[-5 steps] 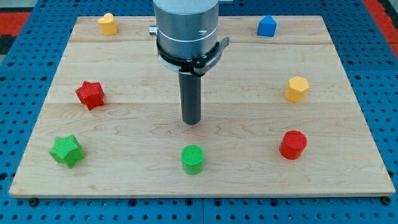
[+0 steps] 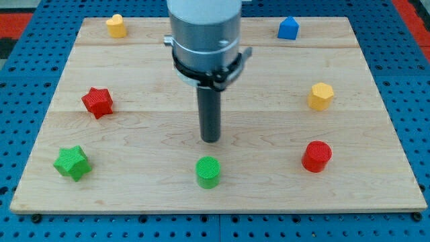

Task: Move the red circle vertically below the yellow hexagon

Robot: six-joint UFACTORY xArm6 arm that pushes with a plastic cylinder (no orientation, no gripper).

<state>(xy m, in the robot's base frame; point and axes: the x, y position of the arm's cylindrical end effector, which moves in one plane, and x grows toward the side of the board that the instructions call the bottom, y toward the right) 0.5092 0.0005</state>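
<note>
The red circle (image 2: 316,156) lies on the wooden board (image 2: 134,128) at the view's lower right. The yellow hexagon (image 2: 321,96) sits above it, slightly to the right. My tip (image 2: 211,140) rests on the board near the middle, well to the left of the red circle and just above the green circle (image 2: 207,172). It touches no block.
A red star (image 2: 97,102) and a green star (image 2: 72,163) lie at the view's left. A yellow block (image 2: 115,25) sits at the top left and a blue block (image 2: 288,28) at the top right.
My tip has slid a little down and to the right. No block has moved.
</note>
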